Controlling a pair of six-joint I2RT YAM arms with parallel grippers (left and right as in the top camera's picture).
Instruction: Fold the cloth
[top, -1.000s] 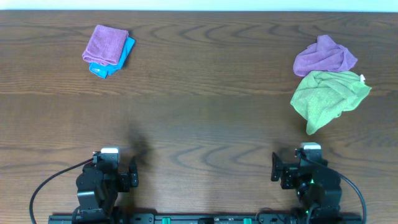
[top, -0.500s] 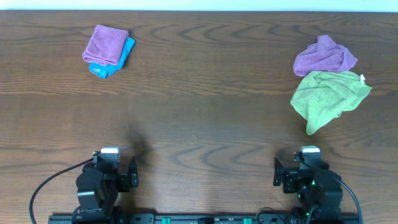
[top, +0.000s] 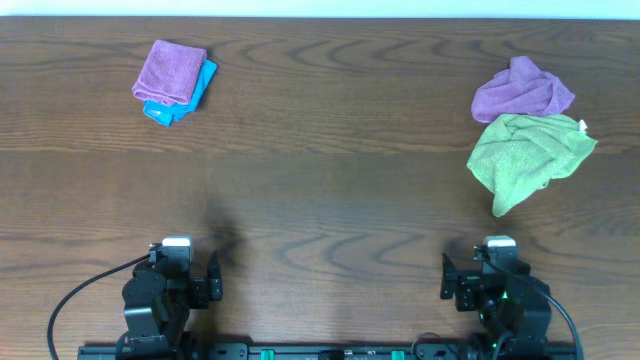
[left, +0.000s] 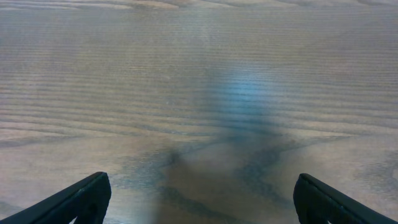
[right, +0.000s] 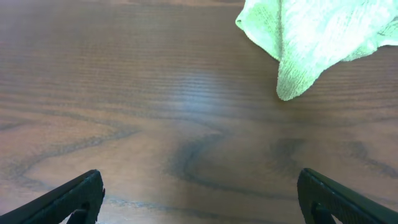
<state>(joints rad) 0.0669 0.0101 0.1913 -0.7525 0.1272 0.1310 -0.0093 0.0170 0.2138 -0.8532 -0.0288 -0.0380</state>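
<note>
Only the right arm has shifted since a second ago: it has drawn back slightly toward the near edge of the table, and it has sat at the same spot for the last half second. The cloths and the left arm lie as they did.

The cloth, pinkish-mauve, sits near the far left corner of the table, folded into a compact, roughly square packet. It rests on top of a folded blue cloth that sticks out past its right and near edges. Neither gripper touches it, and both are well apart from it.

Near the far right corner a deeper violet cloth lies crumpled in a heap. Touching its near side is a lime-green cloth, also rumpled, with one corner pointing toward the near edge. A small white tag shows at the green cloth's right edge.

Both arms are parked at the near edge, the left one near the left end and the right one near the right end. The left gripper has its jaws spread wide and empty; its wrist view shows only bare wood grain between the two dark fingers. The right gripper is likewise spread wide with nothing between its jaws. In its wrist view the green cloth's pointed corner hangs into the top right, clear of the fingers.
</note>
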